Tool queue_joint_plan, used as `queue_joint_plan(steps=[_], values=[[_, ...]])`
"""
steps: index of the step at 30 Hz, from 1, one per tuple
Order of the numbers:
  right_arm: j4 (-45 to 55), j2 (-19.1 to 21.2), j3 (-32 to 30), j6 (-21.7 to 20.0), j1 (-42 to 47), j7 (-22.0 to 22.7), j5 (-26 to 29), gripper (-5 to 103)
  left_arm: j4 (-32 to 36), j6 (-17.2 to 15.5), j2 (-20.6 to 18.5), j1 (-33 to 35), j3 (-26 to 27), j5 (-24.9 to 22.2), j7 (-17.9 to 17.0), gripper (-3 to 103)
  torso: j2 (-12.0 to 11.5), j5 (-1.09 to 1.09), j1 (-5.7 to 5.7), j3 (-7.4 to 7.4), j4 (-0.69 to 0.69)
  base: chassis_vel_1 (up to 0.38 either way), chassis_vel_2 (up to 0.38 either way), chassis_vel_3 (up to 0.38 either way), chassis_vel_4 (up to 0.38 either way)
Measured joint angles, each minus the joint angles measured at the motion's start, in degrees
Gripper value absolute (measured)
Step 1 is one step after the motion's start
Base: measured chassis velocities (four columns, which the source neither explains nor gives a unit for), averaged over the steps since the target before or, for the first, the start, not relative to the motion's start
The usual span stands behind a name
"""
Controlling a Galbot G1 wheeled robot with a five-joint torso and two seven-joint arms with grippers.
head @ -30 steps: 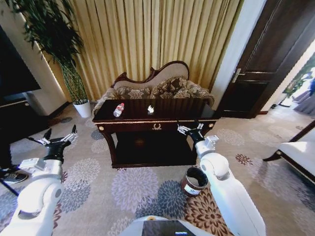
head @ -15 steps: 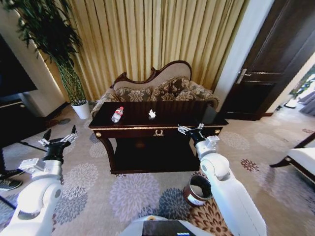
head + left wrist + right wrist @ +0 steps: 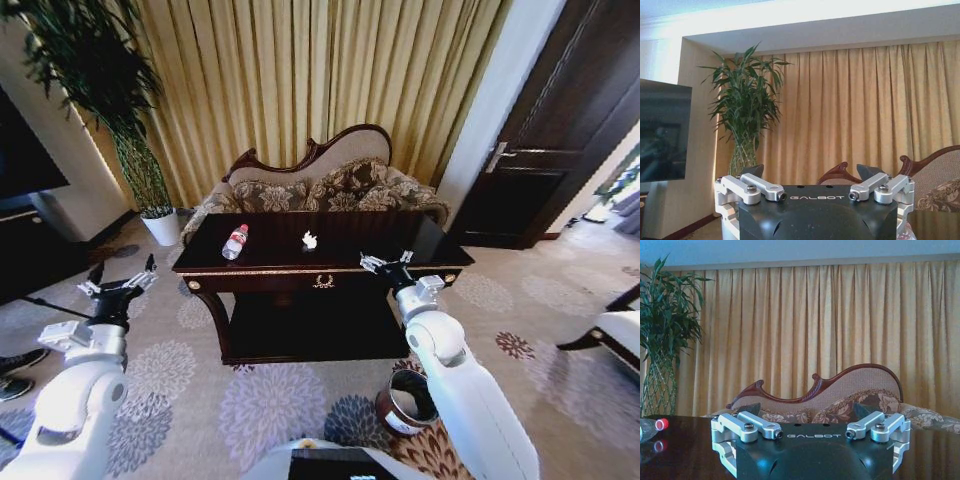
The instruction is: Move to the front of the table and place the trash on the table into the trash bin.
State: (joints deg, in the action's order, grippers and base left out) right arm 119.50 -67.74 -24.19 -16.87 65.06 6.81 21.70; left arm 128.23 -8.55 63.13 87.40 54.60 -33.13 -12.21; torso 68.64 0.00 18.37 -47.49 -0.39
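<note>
Now: one bottle (image 3: 235, 241), one white scrap (image 3: 309, 240) on table (image 3: 400, 238); one bin (image 3: 406, 403).

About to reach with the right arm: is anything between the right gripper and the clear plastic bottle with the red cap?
Nothing visible: bare glossy tabletop separates the open right gripper from the clear red-capped bottle; the white crumpled scrap lies just beyond that line.

The robot has glossy white rounded arms, black wrists marked GALBOT, and silver metal gripper links with dark screws.
</note>
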Motion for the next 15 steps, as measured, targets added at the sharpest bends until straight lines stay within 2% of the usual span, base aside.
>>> queue_joint_plan(steps=[15], values=[[0.04,-0.41,0.75,0.02,0.76,0.00,-1.07,100,-0.12,0.07,0.36,0.09,-0.12,0.05,0.17,100,0.00,-0.01,0.00,0.00,0.02,-0.067,0.076,0.072,-0.076]])
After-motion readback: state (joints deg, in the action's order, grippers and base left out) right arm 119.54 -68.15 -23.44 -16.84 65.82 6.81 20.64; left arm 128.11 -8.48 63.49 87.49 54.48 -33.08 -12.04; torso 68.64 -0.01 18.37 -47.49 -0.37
